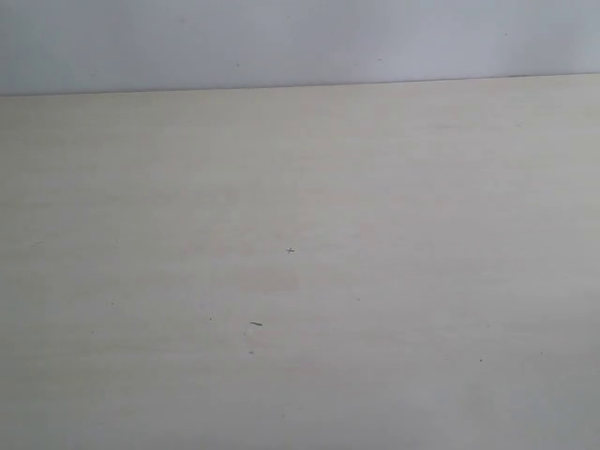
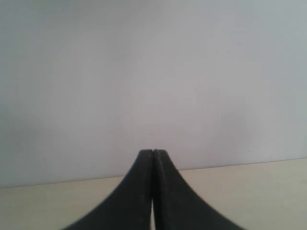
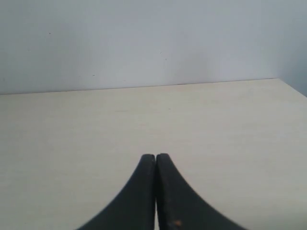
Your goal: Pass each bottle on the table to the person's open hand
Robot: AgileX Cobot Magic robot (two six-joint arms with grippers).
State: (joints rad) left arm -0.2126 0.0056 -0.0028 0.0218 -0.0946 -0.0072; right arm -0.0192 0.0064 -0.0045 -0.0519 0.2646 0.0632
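Pale beige desk point(image 1: 394, 281), faint grain, fills most of the exterior view; tiny dark specks point(image 1: 255, 324) near its middle; grey-white wall point(image 1: 300, 42) beyond far edge; left tool point(image 2: 153, 153) fingers pressed together, gripping nothing, tip against the wall; right tool point(image 3: 156, 157) likewise closed, over the desk.

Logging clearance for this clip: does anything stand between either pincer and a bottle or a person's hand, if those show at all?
Nothing visible stands in the way. The table shows only tiny dark specks; no bottle or hand appears in any view. The left pincer and right pincer are both shut and empty.
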